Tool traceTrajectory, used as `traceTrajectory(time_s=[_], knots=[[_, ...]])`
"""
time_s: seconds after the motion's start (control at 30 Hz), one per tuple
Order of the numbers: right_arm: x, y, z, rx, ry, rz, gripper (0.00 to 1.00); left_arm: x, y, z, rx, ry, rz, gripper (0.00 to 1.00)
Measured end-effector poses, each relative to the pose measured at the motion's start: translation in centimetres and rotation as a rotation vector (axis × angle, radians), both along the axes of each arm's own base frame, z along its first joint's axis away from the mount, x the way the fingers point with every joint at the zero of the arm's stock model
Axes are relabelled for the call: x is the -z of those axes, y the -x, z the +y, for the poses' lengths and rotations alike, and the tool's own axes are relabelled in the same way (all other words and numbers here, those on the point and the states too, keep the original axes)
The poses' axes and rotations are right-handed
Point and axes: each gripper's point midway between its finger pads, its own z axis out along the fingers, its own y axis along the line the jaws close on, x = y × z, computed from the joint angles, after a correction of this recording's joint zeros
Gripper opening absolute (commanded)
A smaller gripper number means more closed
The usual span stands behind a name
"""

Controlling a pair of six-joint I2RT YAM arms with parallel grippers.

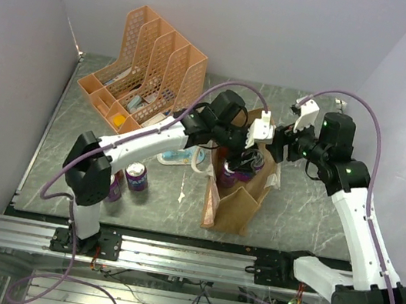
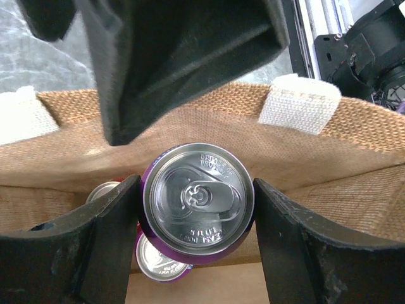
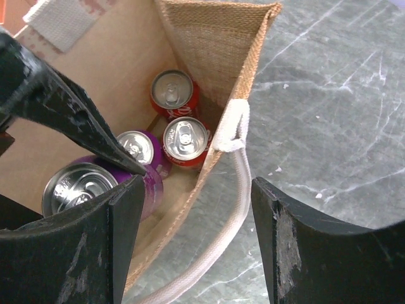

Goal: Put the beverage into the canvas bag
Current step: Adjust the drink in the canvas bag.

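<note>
The canvas bag (image 1: 236, 208) stands open on the table, tan with white handles. A purple beverage can (image 2: 197, 199) hangs upright in the bag's mouth, and my left gripper (image 2: 195, 185) is shut on its sides. Under it stand a purple can (image 3: 140, 149) and two red cans (image 3: 185, 138) on the bag's floor. My right gripper (image 3: 197, 183) is open at the bag's right rim, and the bag wall (image 3: 215, 44) and a white handle (image 3: 237, 190) pass between its fingers untouched. From above, both grippers meet over the bag, left (image 1: 242, 159) and right (image 1: 272, 149).
An orange mesh file organiser (image 1: 142, 72) stands at the back left. A purple can (image 1: 136, 177) stands on the table left of the bag, with another (image 1: 116, 184) partly behind the left arm. A pale flat item (image 1: 179, 156) lies near the bag.
</note>
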Motion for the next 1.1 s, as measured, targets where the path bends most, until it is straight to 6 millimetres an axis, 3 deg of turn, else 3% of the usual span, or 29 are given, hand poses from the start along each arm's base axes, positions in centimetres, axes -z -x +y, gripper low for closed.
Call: traceTrajectory(time_s=[0.2, 0.6, 0.9, 1.1], knots=[[0.4, -1.3, -0.6, 0.027, 0.012, 0.015, 0.68, 2.6, -0.8, -0.1, 0.047, -0.006, 0.041, 0.07], [0.5, -3.6, -1.5, 0.070, 0.028, 0.025, 0.68, 3.2, -0.1, -0.7, 0.242, 0.033, -0.013, 0.07], [1.4, -4.8, -1.7, 0.080, 0.034, 0.054, 0.67, 2.0, -1.8, -0.6, 0.221, 0.052, -0.027, 0.07], [1.5, -5.3, -1.6, 0.081, 0.035, 0.058, 0.67, -0.3, -2.2, -0.6, 0.249, 0.108, -0.032, 0.07]])
